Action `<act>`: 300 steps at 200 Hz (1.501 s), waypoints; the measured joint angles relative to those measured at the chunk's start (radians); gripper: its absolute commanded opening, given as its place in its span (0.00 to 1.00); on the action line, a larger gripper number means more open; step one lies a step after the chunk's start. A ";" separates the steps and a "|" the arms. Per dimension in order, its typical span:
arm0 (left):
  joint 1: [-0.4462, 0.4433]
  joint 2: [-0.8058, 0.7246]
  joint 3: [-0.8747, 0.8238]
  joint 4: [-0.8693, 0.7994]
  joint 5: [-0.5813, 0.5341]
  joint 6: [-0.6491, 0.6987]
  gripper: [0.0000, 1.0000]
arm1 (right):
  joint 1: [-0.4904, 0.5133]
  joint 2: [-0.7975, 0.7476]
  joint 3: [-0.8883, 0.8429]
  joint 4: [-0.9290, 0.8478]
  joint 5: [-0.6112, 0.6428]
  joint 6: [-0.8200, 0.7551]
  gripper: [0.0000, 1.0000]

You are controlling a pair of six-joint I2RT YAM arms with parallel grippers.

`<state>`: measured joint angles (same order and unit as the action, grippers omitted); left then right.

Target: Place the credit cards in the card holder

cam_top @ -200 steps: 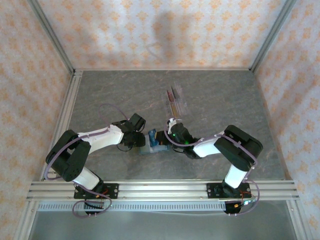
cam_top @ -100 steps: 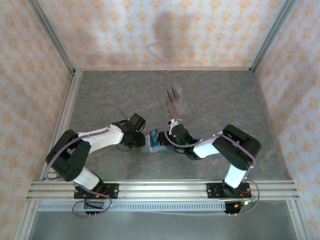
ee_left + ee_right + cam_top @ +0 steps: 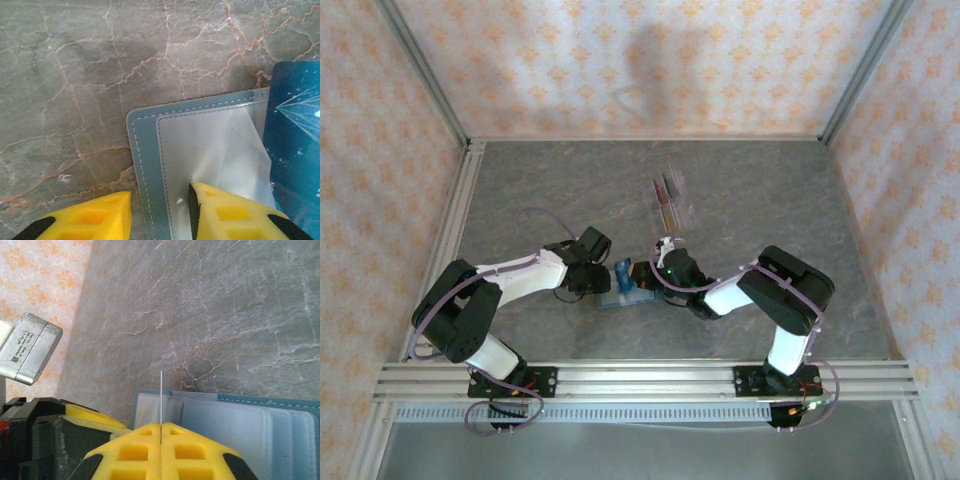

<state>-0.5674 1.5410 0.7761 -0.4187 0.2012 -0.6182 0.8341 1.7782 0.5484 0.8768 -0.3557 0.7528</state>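
Top external view: where does the card holder (image 3: 621,297) sit? asks the operator.

Open and flat on the marbled grey table (image 3: 520,190), between my two arms. My two wrists meet over it, with my left gripper (image 3: 604,281) at its left end and my right gripper (image 3: 638,277) at its right end.

How do your left jaws stand?

They are parted, fairly wide. In the left wrist view one yellow finger (image 3: 90,220) sits over bare table just outside the holder's stitched teal edge. The other presses on the pale grey-blue lining, which creases beside it. That edge lies between the two fingers, not pinched.

And the right jaws?

Those are clamped tight on the blue credit card (image 3: 622,271). The right wrist view shows it edge-on, as a thin pale line rising from between my closed fingertips, its far tip just past the holder's edge. In the left wrist view its blue face, crossed by fine white lines, covers the holder's right side. I cannot tell whether the card touches the lining.

Any more cards?

Yes, the other credit cards (image 3: 665,188) stand on edge in the clear rack (image 3: 677,207), toward the far wall and well apart from the holder.
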 measured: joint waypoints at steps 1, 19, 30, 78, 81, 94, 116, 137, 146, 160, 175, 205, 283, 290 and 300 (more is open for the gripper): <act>0.000 0.000 0.000 0.000 0.000 0.000 0.35 | 0.000 0.000 0.000 0.000 -0.001 0.001 0.00; 0.000 0.000 0.000 0.000 0.000 0.000 0.35 | 0.000 0.000 0.003 0.000 -0.012 0.020 0.00; 0.000 0.000 0.000 0.000 0.000 0.000 0.35 | 0.000 0.000 0.003 0.000 -0.015 0.032 0.00; 0.000 0.000 0.000 0.000 0.000 0.000 0.35 | 0.001 0.024 0.004 0.038 -0.032 0.094 0.00; 0.000 0.000 0.000 0.000 0.000 0.000 0.35 | 0.001 0.027 0.005 0.038 -0.032 0.096 0.00; 0.000 0.000 0.000 0.000 0.000 0.000 0.35 | 0.001 0.042 0.005 0.037 -0.034 0.108 0.00; 0.000 0.000 0.000 0.000 0.000 0.000 0.36 | 0.003 0.049 0.005 0.037 -0.033 0.119 0.00; 0.000 0.000 0.000 0.000 0.000 0.000 0.35 | 0.008 0.049 0.005 0.037 -0.031 0.119 0.00; 0.000 0.000 0.000 0.000 0.000 0.000 0.35 | 0.008 0.049 0.005 0.036 -0.030 0.119 0.00; 0.000 0.000 0.000 0.000 0.000 0.000 0.36 | 0.010 0.049 0.005 0.032 -0.030 0.119 0.00; 0.000 0.000 0.000 0.000 0.000 0.000 0.36 | 0.017 0.048 0.005 0.021 -0.028 0.114 0.00; 0.000 -0.001 0.000 0.000 0.003 0.000 0.37 | 0.043 0.026 0.005 -0.032 -0.006 0.083 0.00; 0.019 -0.042 -0.038 0.038 0.037 -0.002 0.38 | 0.067 0.018 0.033 -0.126 0.008 0.030 0.00; 0.020 -0.050 -0.046 0.047 0.044 -0.002 0.37 | 0.069 0.017 0.040 -0.140 0.008 0.026 0.00; 0.023 -0.064 -0.059 0.058 0.050 -0.002 0.36 | 0.069 0.013 0.051 -0.167 0.009 0.015 0.00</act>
<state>-0.5442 1.4769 0.7174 -0.3607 0.2516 -0.6201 0.9028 1.7912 0.5991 0.7097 -0.3470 0.7681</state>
